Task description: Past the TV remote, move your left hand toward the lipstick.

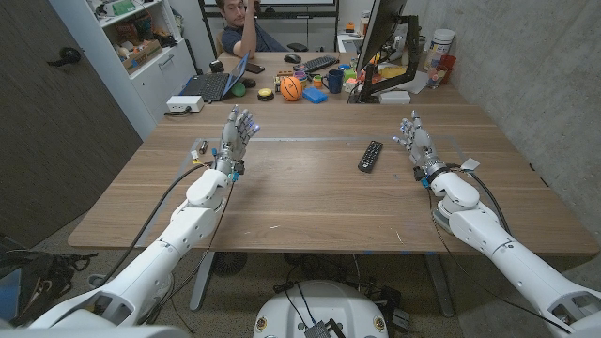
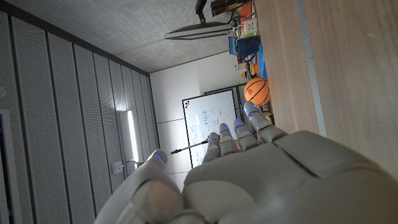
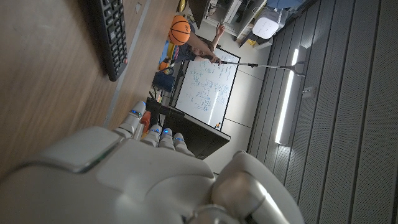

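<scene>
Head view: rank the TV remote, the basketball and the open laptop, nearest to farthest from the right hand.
From the right hand:
1. TV remote, just beside it toward the table's middle.
2. Basketball, on the far table, centre.
3. Open laptop, far table, left side.

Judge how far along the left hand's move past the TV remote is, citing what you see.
Done: nothing visible yet. The left hand is held level, fingers forward, over the table's left part, holding nothing, well apart from the TV remote, which lies nearer the right hand. In hand: no reach is evident. Left: the whole move. A small object beside the left hand may be the lipstick, but it is too small to tell.
</scene>
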Controlling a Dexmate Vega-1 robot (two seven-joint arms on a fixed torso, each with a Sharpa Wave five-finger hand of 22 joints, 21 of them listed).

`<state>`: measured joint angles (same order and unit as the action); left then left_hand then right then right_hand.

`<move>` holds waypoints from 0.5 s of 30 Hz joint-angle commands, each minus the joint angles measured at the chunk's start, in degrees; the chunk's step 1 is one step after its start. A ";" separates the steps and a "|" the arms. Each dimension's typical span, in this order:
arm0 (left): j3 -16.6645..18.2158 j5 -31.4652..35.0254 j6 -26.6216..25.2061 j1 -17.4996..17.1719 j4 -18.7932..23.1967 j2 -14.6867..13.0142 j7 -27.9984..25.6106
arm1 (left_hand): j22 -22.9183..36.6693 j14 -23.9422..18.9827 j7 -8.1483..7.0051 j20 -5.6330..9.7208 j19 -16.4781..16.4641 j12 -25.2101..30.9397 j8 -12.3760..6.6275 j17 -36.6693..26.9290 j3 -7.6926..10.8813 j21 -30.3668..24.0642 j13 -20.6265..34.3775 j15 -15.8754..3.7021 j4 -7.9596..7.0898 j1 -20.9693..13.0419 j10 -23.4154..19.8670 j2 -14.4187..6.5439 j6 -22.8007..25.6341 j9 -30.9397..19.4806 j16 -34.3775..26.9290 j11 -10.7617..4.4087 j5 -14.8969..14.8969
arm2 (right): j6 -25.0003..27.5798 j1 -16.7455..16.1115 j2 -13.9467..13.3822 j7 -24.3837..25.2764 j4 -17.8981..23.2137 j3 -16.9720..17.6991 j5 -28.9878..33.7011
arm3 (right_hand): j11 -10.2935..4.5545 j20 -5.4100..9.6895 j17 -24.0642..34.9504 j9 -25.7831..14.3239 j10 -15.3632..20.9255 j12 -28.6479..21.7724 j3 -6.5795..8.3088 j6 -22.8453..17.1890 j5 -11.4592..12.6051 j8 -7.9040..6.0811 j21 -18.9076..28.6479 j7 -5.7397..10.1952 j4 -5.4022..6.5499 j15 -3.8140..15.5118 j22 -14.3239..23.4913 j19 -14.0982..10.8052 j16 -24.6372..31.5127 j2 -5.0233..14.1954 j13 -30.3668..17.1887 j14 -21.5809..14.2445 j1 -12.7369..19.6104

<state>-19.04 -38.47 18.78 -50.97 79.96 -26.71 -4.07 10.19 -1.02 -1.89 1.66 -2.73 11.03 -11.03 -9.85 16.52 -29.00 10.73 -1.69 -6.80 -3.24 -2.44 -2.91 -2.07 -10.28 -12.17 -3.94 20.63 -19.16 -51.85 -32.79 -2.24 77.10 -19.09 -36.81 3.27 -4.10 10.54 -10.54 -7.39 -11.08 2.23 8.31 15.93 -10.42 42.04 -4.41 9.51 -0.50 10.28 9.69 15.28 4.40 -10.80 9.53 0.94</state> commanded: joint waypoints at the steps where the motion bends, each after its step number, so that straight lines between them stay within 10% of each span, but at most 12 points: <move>1: 1.22 3.92 12.39 2.58 -6.65 4.92 -2.07 | 0.14 0.71 -1.99 0.38 0.02 -0.23 -0.06 -0.13 1.00 0.69 0.14 -1.12 0.91 -1.96 0.39 -1.00 0.32 -0.13 0.23 -0.87 0.86 | -0.63 -0.34 -0.04 -0.03 -0.01 0.09 0.11 | -0.03 -0.17 0.28 -0.23 -0.74 -0.07 -0.34 0.58 0.30 -0.25 -0.33 0.22 0.34 0.16 0.16 7.80 0.02 3.12 -0.17 6.29 0.12; 15: 2.83 10.27 38.72 13.48 -29.81 13.25 -1.03 | 0.19 3.18 -8.71 -4.97 2.35 -0.51 -0.53 -0.28 1.27 3.49 0.25 -0.95 4.04 -5.38 1.93 0.57 1.76 -0.41 1.03 -2.02 0.93 | -0.84 0.63 0.23 -0.98 -1.83 -0.19 0.11 | -0.02 -0.19 0.30 -0.23 -0.59 -0.11 -0.63 0.59 0.26 -0.30 -0.60 0.17 0.38 0.09 0.17 7.74 -0.06 2.93 -0.17 6.27 -0.04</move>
<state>-17.44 -32.30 39.65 -44.95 66.19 -19.16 -5.93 10.28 1.40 -9.76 -2.54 -0.41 10.58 -11.25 -10.02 17.77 -25.82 10.81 -2.00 -3.30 -7.74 -0.95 -2.27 -0.49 -10.55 -11.38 -5.56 21.24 -19.66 -51.95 -32.81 -2.41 76.55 -19.06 -36.78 3.26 -4.10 10.53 -10.53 -7.39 -11.08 1.99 8.61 15.93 -10.42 41.70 -4.09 9.74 -0.50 10.27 9.69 15.28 4.40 -10.79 9.53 0.94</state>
